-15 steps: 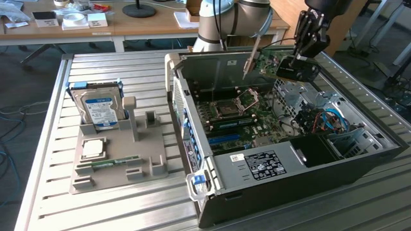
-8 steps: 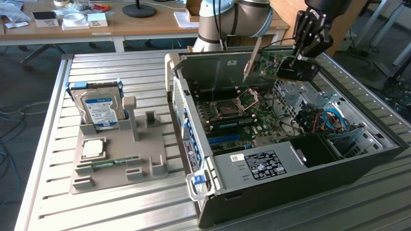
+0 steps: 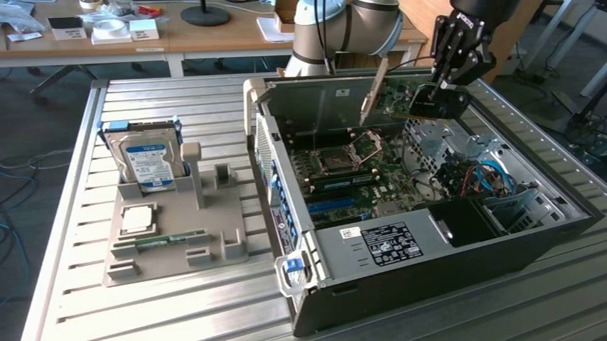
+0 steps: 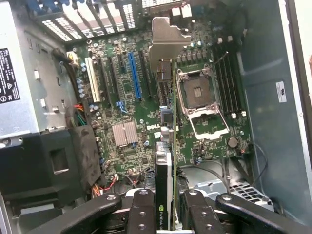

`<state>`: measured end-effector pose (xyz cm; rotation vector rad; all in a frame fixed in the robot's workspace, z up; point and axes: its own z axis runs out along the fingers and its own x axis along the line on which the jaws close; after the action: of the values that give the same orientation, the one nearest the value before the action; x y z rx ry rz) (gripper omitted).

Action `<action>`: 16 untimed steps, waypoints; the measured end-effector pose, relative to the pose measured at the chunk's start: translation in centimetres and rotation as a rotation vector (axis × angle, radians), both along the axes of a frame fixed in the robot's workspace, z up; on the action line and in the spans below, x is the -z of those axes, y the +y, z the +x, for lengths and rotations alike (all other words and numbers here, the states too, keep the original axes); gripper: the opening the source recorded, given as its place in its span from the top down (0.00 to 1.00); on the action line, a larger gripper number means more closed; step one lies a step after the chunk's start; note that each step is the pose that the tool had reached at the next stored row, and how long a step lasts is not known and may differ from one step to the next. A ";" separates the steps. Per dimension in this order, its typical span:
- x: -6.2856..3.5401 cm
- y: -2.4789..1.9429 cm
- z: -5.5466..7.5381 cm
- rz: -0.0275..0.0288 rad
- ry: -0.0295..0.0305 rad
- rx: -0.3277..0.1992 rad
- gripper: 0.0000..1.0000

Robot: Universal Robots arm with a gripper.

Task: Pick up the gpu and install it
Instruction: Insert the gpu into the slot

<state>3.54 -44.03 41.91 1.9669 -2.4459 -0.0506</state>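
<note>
My gripper (image 3: 438,91) hangs above the open computer case (image 3: 531,245), shut on the gpu (image 3: 410,99), a green card with a dark fan housing and a metal end bracket (image 3: 372,92) pointing down toward the motherboard (image 3: 351,170). In the wrist view the gpu (image 4: 165,161) runs edge-on between my black fingers (image 4: 141,214), its bracket (image 4: 168,36) at the far end. It hovers over the motherboard (image 4: 126,97), between the blue slot (image 4: 134,75) and the open CPU socket (image 4: 197,90), clear of the board.
A grey parts holder (image 3: 175,234) lies at the exterior view's left of the case, carrying a silver hard drive (image 3: 147,160), a CPU (image 3: 138,219) and a green memory stick (image 3: 169,238). The power supply (image 3: 384,245) and drive cage (image 3: 517,206) take up the case's near end.
</note>
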 end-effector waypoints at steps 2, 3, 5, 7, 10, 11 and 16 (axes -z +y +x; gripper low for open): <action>0.00 0.00 0.0 0.0000 0.0000 -0.001 0.73; 0.00 0.00 0.0 0.0000 0.0000 -0.001 0.73; 0.00 0.00 0.0 0.0000 0.0000 -0.001 0.73; 0.00 0.00 0.0 0.0000 0.0000 -0.001 0.73; 0.00 0.00 0.0 -0.0001 -0.0001 -0.003 0.73; 0.00 0.00 0.0 0.0000 0.0000 -0.009 0.73; 0.01 0.00 0.0 0.0000 -0.0001 -0.064 0.73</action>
<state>3.54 -44.02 41.90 2.0434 -2.3811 -0.0503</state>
